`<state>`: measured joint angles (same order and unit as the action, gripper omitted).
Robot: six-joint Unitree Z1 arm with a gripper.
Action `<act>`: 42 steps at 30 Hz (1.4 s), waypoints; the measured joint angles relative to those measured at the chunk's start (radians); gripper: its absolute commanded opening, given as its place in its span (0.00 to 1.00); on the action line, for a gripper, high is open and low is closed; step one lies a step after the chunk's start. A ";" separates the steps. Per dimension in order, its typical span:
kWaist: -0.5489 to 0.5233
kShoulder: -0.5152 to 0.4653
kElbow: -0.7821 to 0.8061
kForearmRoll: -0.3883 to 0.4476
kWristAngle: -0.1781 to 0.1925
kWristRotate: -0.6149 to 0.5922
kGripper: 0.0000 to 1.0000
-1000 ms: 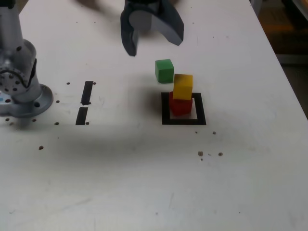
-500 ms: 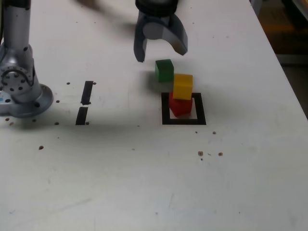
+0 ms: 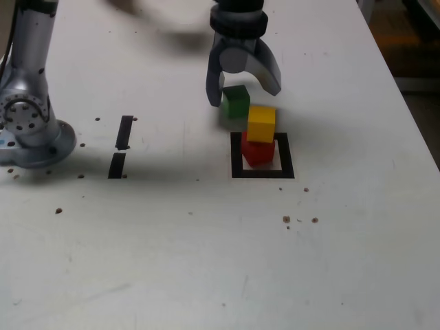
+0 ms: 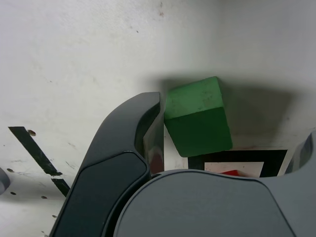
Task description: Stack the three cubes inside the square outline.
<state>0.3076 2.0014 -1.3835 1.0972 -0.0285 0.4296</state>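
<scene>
Gripper (image 3: 244, 93) is open, nothing grasped: 2 fingers spread wide, hanging just over the green cube (image 3: 237, 103). In the exterior view the finger on the left comes down beside the green cube, and the other finger is off to the right, with a gap between it and the cube. Wrist view agrees: green cube shows in the opening, right up near 1 finger and well apart from the other; can't tell if that near finger touches it. Of the 3 cubes, 2 are stacked: yellow cube (image 3: 261, 125) on top of the red cube (image 3: 259, 152), and red sits within the square outline (image 3: 288, 165), toward the exterior view's left side of the frame, white centre showing beside and in front of it. Red looks turned a bit relative to yellow. Green is outside the outline, on the table (image 3: 172, 261), past the frame's upper edge and left of the yellow cube in the exterior view. In the wrist view it also sits turned relative to the frame, and only a small bit of red shows inside the frame, rest hidden by the gripper body. 2 short black tape strips (image 3: 124, 132) lie end to end over to the exterior view's left, between the arm base (image 3: 41, 146) and the outline. Small dark specks dot the white tabletop. Gripper shadow falls around green.
</scene>
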 measured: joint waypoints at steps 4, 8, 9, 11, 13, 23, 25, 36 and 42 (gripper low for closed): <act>0.011 0.015 0.000 0.002 -0.013 0.002 0.91; 0.023 0.019 0.000 0.006 -0.014 0.002 0.79; 0.026 0.020 0.001 0.008 -0.014 0.002 0.74; 0.035 0.024 0.006 0.012 -0.012 0.002 0.55; 0.044 0.026 0.011 0.012 -0.010 0.002 0.38; 0.046 0.022 0.041 -0.041 -0.019 0.004 0.13; 0.046 0.014 0.045 -0.047 -0.019 0.008 0.13; -0.031 -0.161 -0.034 0.043 0.003 0.017 0.10; -0.126 -0.235 -0.144 0.162 -0.002 -0.035 0.08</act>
<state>0.1813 1.7662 -1.5280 1.2591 -0.0307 0.3942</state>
